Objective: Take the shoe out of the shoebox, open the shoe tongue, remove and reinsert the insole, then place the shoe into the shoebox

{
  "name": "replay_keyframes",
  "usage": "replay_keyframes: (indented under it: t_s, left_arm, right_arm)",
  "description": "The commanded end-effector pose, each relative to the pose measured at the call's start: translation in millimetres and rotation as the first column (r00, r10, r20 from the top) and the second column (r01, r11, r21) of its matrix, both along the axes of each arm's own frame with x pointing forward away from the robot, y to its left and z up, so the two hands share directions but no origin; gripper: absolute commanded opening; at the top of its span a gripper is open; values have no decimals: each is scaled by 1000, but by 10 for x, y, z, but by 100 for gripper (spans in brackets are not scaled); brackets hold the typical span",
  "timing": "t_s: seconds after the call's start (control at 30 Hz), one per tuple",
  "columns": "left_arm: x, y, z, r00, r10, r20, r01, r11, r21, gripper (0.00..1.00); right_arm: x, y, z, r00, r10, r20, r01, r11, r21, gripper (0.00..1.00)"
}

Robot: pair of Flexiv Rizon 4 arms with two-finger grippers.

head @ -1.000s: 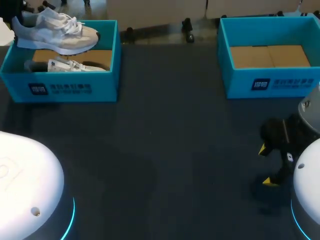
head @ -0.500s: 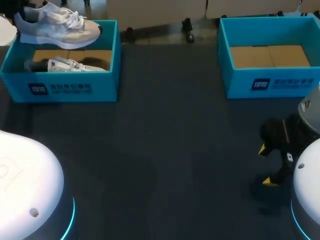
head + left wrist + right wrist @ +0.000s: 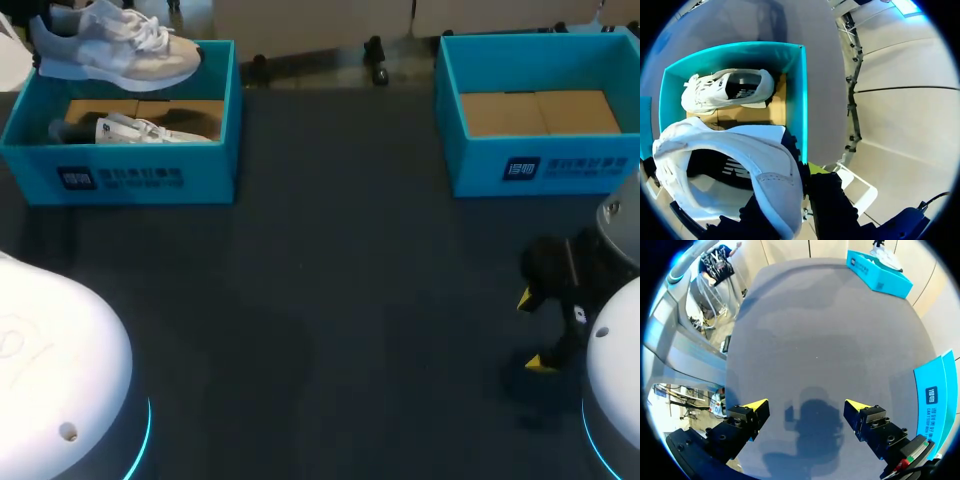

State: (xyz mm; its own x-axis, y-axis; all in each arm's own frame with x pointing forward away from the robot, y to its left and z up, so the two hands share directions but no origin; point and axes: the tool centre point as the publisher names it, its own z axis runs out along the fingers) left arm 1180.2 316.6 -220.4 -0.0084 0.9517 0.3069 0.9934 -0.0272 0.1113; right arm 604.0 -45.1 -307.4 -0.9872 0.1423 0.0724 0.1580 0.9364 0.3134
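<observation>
A white sneaker (image 3: 115,47) hangs above the far rim of the left blue shoebox (image 3: 140,175), toe pointing right. In the left wrist view my left gripper (image 3: 792,200) is shut on the heel collar of this sneaker (image 3: 740,170), with the shoe's opening facing the camera. A second white sneaker (image 3: 150,130) stands upright on the cardboard floor of the shoebox (image 3: 802,100) below. My right gripper (image 3: 530,330) stands open low over the table at the right front, nothing between its yellow fingertips (image 3: 752,405).
A second blue shoebox (image 3: 540,165) with only a cardboard floor stands at the back right. The dark table surface (image 3: 330,300) stretches between the two boxes and my right gripper. The left shoebox (image 3: 880,277) shows far ahead of the right gripper.
The held sneaker has risen and shifted a little toward the back over the left shoebox. My right arm has stayed put.
</observation>
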Motion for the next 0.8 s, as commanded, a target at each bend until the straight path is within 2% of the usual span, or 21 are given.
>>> replay_keyframes:
  t_s: [0.03,0.33,0.8]
  left_arm:
    - [7,2,26,1000,0,-3,0,1000,-1,0]
    - [29,-38,-10,1000,-14,3,14,1000,-2,0]
    - [235,-101,-186,999,41,-11,-42,999,-21,0]
  right_arm:
    - [-20,0,-3,1000,-1,3,1,1000,-2,100]
    - [-20,0,-3,1000,-1,3,1,1000,-2,100]
    - [-20,0,-3,1000,-1,3,1,1000,-2,100]
